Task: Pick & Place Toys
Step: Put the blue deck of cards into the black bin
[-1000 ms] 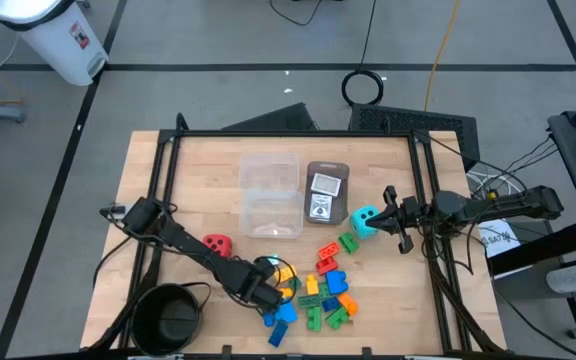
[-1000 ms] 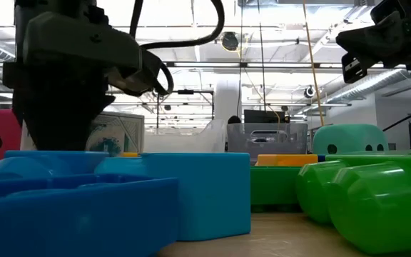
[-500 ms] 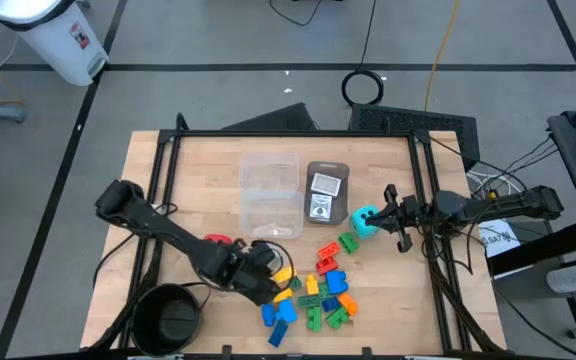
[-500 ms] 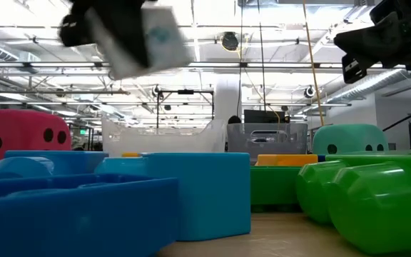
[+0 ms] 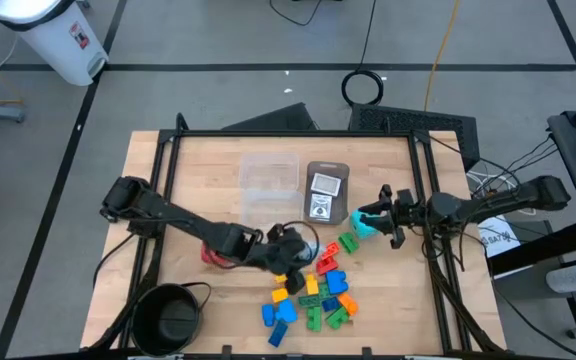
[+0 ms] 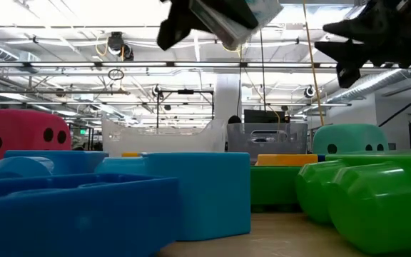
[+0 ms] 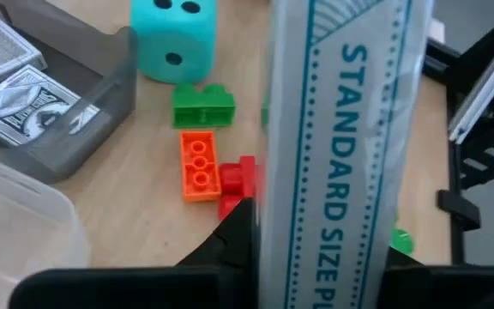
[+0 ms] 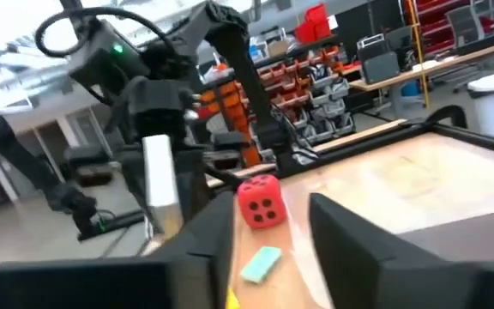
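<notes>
Above plastic bricks (image 5: 318, 290) | left gripper (image 5: 290, 243) clamps flat glossy card pack (image 7: 333, 146) | right gripper (image 5: 376, 214) spread

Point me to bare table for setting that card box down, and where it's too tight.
Free: the wood between the clear tubs and the table's left edge, and the strip behind the grey tray. Crowded: the brick pile, directly beside the left hand holding the card box; the right hand hovers at the teal die.
</notes>
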Controlling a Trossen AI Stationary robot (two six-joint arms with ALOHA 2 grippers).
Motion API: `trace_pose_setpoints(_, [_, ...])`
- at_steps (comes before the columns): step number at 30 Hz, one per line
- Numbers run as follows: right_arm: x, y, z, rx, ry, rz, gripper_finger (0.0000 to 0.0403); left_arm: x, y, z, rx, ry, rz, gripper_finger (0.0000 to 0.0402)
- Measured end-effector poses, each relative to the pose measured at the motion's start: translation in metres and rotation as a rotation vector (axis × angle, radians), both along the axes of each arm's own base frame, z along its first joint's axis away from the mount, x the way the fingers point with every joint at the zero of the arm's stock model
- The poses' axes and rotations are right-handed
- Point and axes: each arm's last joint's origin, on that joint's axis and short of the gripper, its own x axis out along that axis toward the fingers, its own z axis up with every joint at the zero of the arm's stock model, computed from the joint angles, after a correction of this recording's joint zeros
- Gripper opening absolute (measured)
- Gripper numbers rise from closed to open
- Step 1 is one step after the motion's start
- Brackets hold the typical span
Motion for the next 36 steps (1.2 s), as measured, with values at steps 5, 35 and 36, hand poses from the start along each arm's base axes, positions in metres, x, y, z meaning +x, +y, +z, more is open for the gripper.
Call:
trace_pose_setpoints(5, [0.015, 0.007, -0.002, 0.025, -0.009, 0.028, 0.0236, 0.004, 0.012, 0.0, 0.014, 0.012, -0.033, 0.0064])
trace_pose_setpoints(35, [0.123, 0.028, -0.003, -0.127, 0.287, 0.213, 0.0131, 0.017, 0.049, -0.015, 0.006, 0.092, -0.152, 0.0064])
trace_pose_setpoints(36, [0.123, 0.027, -0.003, -0.134, 0.29, 0.221, 0.0117, 0.018, 0.052, -0.015, 0.002, 0.088, -0.159, 0.0064])
